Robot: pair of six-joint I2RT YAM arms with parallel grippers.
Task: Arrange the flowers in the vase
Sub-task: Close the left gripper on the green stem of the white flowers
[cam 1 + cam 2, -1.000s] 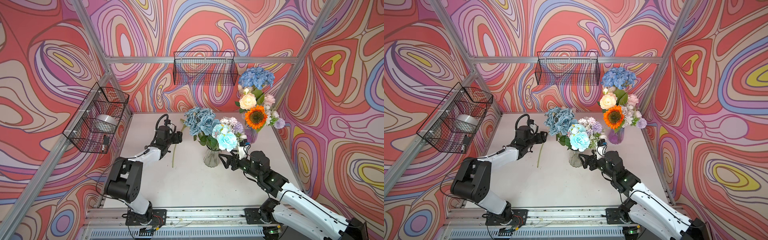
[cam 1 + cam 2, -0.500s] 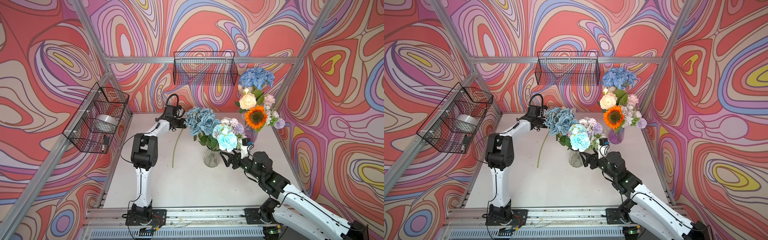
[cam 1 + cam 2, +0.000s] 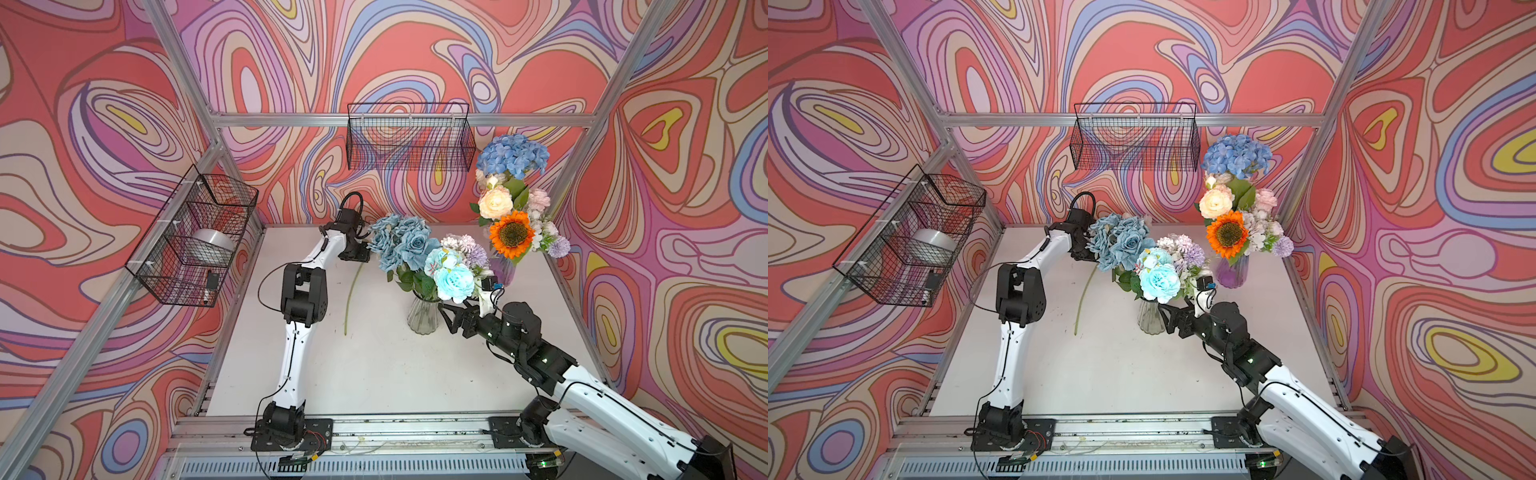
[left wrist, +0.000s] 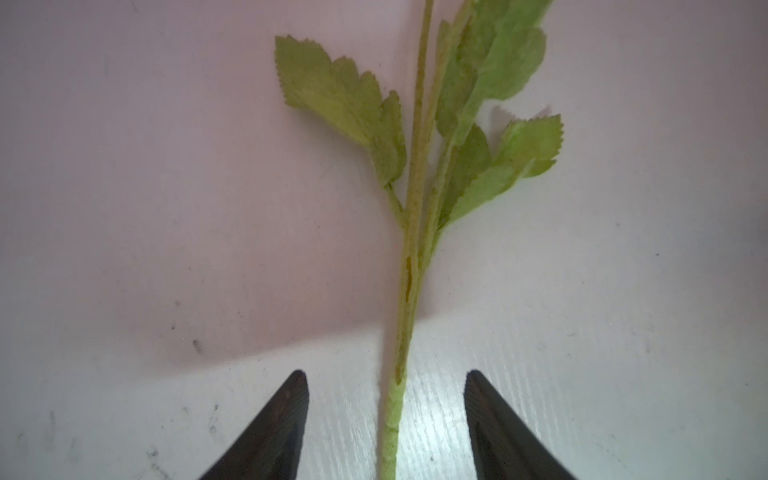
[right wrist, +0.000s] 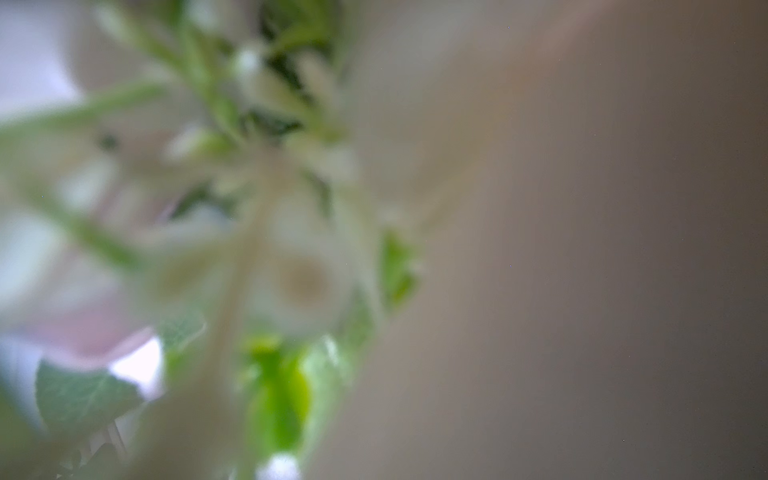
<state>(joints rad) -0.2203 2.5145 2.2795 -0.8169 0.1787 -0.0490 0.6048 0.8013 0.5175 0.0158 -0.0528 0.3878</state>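
Far at the back of the white table point(image 3: 374, 374), the left arm point(image 3: 297, 332) is stretched out long. Its elbow sticks up and its wrist bends down, so the left gripper point(image 4: 384, 372) points at the table. Its two black fingers point(image 4: 286, 415) are apart, one on each side of a green stem point(image 4: 409, 249) that lies flat on the table. They do not touch it. In a top view the stem's far end is hidden by the gripper and the blue roses point(image 3: 399, 243).

The right arm point(image 3: 582, 386) comes in low from the side. The right gripper point(image 3: 451, 318) is spread wide just beside the clear vase point(image 3: 422, 320), under the light blue flowers point(image 3: 453, 280). It holds nothing that I can see. A sunflower point(image 3: 511, 233) stands in the purple vase point(image 3: 503, 272) behind.
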